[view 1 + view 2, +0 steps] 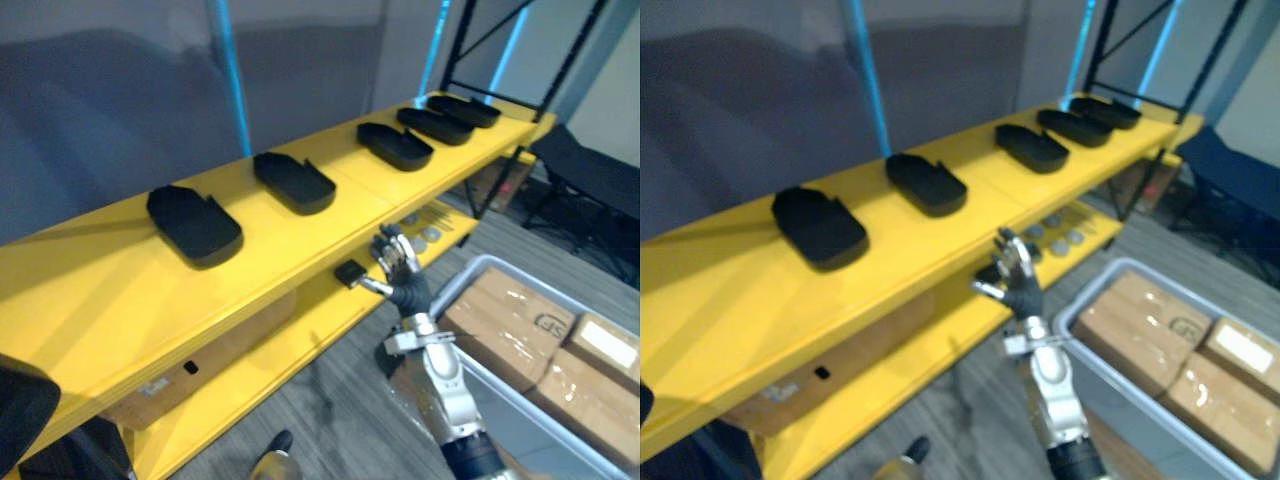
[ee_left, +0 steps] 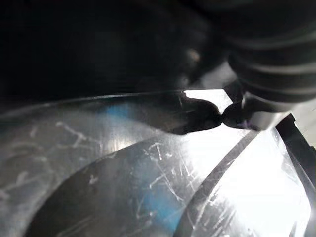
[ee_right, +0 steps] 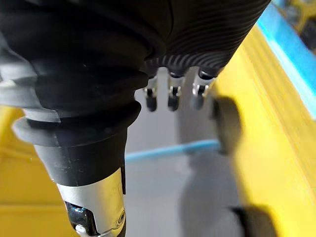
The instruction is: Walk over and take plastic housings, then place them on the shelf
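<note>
Five plastic housings (image 1: 195, 225) are laid flat and spaced along the yellow shelf (image 1: 100, 290) top, likely for clearance; right hand (image 1: 403, 283) is held released, empty, off its edge; left hand (image 2: 261, 74) state cannot be told.

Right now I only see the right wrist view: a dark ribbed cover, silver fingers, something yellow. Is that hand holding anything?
Observer: No. In the eye views the right hand is open and holds nothing, raised in front of the yellow shelf.
Operator: What is on that shelf?
Observer: Five black plastic housings lie in a row on its top board, from the nearest through and to the farthest.
</note>
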`<state>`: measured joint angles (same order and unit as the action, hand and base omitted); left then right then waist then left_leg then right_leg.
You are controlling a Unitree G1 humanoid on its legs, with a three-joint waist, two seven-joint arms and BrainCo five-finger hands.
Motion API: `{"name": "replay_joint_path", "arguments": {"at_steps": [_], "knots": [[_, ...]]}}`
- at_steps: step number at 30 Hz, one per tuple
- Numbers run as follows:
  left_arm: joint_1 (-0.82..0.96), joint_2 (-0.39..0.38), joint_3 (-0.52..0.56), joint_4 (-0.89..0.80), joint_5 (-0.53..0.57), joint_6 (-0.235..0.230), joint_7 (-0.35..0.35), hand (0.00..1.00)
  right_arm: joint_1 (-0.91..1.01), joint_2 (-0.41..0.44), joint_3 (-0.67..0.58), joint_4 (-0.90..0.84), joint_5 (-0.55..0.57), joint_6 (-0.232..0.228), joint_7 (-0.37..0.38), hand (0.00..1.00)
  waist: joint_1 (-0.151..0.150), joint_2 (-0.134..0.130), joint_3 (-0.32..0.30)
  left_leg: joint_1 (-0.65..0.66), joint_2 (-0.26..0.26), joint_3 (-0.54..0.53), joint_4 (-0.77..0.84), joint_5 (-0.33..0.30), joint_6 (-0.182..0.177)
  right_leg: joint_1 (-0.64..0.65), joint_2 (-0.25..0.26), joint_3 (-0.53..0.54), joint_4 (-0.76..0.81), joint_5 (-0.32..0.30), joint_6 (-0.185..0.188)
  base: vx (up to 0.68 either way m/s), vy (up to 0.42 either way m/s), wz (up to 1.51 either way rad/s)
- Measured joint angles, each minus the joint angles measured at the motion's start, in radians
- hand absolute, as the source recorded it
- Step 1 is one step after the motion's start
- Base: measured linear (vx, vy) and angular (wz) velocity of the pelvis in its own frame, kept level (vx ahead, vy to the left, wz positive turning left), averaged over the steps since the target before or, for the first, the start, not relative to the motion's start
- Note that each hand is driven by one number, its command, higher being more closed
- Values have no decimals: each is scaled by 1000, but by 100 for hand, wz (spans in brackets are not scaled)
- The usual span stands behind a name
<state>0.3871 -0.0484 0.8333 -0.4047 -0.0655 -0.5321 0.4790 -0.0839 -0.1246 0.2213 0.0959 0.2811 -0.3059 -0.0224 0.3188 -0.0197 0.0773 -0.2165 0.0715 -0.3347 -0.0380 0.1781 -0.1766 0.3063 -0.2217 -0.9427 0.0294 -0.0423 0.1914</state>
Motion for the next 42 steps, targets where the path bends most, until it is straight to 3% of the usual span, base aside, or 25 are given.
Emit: {"name": "replay_joint_path", "arguments": {"at_steps": [1, 5, 7, 10, 12, 13, 15, 16, 17, 18, 19, 21, 23, 25, 28, 29, 30, 31, 32, 33, 35, 36, 39, 41, 42], "knots": [[-3, 13, -21, -4, -24, 11, -31, 100, 6, -2, -6, 0, -26, 11, -5, 0, -3, 6, 16, -8, -8, -12, -19, 16, 10, -4, -1, 10, 5, -13, -18, -1, 115, 57], [3, 14, -30, -4, -53, 24, -49, 100, 42, 0, -5, 1, -42, 11, 29, 0, -5, 2, 59, -27, -12, 8, -39, 47, 22, -15, -10, 26, 39, -43, -28, 13, 84, 37], [5, 25, -41, -4, -56, 22, -54, 100, 48, -1, -4, -1, -43, 6, 52, 0, -12, -15, 72, -32, -16, 3, -38, 52, 29, -29, -14, 108, 87, -111, -67, 49, 44, 38], [-14, 128, -150, -4, -84, 11, -99, 100, 52, -26, -6, -1, -43, -22, 25, 0, -72, -21, 104, -103, -41, -68, -26, 78, 59, -95, 29, 338, 209, -283, -102, -29, 7, 128], [-41, 176, -192, -4, -86, 7, -123, 100, 60, -42, -17, -1, -43, -48, 3, 0, -87, -20, 134, -133, -41, -79, -23, 92, 75, -125, 50, 408, 270, -325, -84, -107, -38, 104], [-54, 198, -215, -4, -86, 4, -132, 100, 65, -50, -36, 2, -45, -69, -6, 0, -86, -1, 174, -139, -38, -86, -22, 95, 76, -132, 58, 419, 314, -344, -63, -160, -87, 76], [-50, 201, -225, -5, -87, -6, -130, 100, 65, -70, -47, 4, -61, -93, -12, 0, -84, 28, 215, -147, -37, -92, -18, 77, 73, -131, 61, 397, 329, -367, -59, -133, -65, 45], [-58, 203, -227, -4, -90, -12, -130, 100, 64, -74, -62, 8, -79, -105, -12, 0, -89, 20, 240, -187, -55, -58, 48, 29, 67, -132, 34, 380, 315, -377, -60, -16, -10, 19], [-69, 206, -218, -5, -92, -23, -128, 100, 67, -69, -73, 20, -94, -107, -12, 0, -80, 8, 261, -220, -112, -30, 235, 20, 76, -135, 7, 379, 316, -381, -58, 29, -17, 23], [-71, 211, -213, -8, -93, -29, -125, 100, 72, -65, -72, 18, -100, -109, -11, 0, -80, 9, 262, -224, -125, -2, 259, -24, 80, -129, 5, 375, 310, -382, -60, 79, -10, 19], [-78, 225, -210, -8, -91, -38, -129, 100, 79, -61, -72, 16, -99, -111, 1, 0, -81, 1, 263, -223, -138, -1, 257, -32, 47, -120, 0, 371, 308, -382, -59, 139, -12, 27], [-92, 239, -211, -16, -89, -51, -136, 100, 70, -60, -71, 16, -104, -115, 5, 0, -83, -16, 268, -221, -165, 2, 269, -46, 51, -95, -9, 368, 292, -348, -56, 180, 13, 24], [-107, 238, -212, -22, -82, -64, -160, 100, 64, -56, -73, 16, -139, -118, -55, 0, -79, -18, 269, -193, -168, 1, 292, -81, 66, -100, -22, 400, 381, -274, -92, 197, 50, 20], [-112, 238, -212, -30, -81, -70, -171, 100, 63, -55, -80, 4, -149, -134, -86, 0, -77, -26, 263, -162, -167, 7, 290, -100, 78, -122, -34, 470, 462, -207, -87, 184, 106, 7], [-114, 238, -205, -77, -61, -79, -176, 100, 24, -45, -113, -28, -169, -171, -124, 0, -71, -60, 236, -145, -155, 48, 290, -137, 103, -241, -48, 648, 626, -33, -29, 187, 160, -15], [-115, 238, -205, -83, -38, -74, -172, 100, 0, -37, -122, -28, -178, -172, -134, 0, -69, -63, 234, -128, -151, 57, 286, -147, 116, -265, -57, 666, 661, 37, -28, 158, 127, -33], [-116, 241, -206, -89, -8, -68, -172, 100, -29, -32, -127, -27, -180, -172, -140, 0, -70, -65, 233, -89, -147, 68, 270, -157, 139, -282, -79, 666, 698, 148, -48, 172, 126, -37], [-119, 249, -207, -97, 6, -61, -173, 100, -49, -32, -128, -25, -188, -172, -148, 0, -72, -64, 232, -51, -141, 70, 255, -164, 155, -298, -98, 667, 737, 221, -70, 162, 101, -35], [-125, 270, -210, -100, 5, -54, -173, 100, -70, -35, -133, -23, -201, -173, -151, 0, -76, -56, 232, -24, -135, 70, 252, -179, 170, -326, -112, 664, 802, 114, -86, 73, 60, -23], [-154, 298, -217, -100, 5, -39, -172, 100, -101, -47, -152, -20, -219, -173, -153, 0, -89, -30, 230, 11, -116, 64, 252, -199, 177, -377, -96, 641, 838, -65, -131, 1, 38, -14], [-186, 321, -224, -96, 5, -23, -168, 100, -110, -75, -172, -22, -218, -174, -157, 0, -100, -2, 222, 43, -98, 53, 246, -214, 173, -421, -60, 642, 762, -137, -135, -112, 63, 7], [-204, 329, -225, -90, 5, -17, -167, 100, -105, -93, -193, -29, -217, -174, -158, 0, -117, 10, 213, 56, -98, 34, 239, -221, 171, -437, -44, 653, 684, -157, -134, -257, 169, 45], [-253, 340, -241, -80, -5, -2, -165, 100, -74, -152, -302, -78, -217, -179, -179, 0, -145, 23, 193, 77, -118, -38, 241, -259, 154, -488, -1, 840, 419, -147, -114, -341, 193, 79], [-251, 330, -285, -80, -3, 22, -167, 100, -35, -165, -394, -159, -221, -179, -222, 0, -168, 11, 154, 80, -132, -116, 236, -282, 133, -495, 20, 944, 276, -117, -65, -226, -102, 122], [-243, 329, -291, -81, -2, 29, -168, 100, -33, -167, -417, -190, -227, -180, -239, 0, -169, 2, 143, 80, -135, -127, 237, -288, 124, -492, 21, 941, 248, -111, -61, -47, -355, 99]]}}
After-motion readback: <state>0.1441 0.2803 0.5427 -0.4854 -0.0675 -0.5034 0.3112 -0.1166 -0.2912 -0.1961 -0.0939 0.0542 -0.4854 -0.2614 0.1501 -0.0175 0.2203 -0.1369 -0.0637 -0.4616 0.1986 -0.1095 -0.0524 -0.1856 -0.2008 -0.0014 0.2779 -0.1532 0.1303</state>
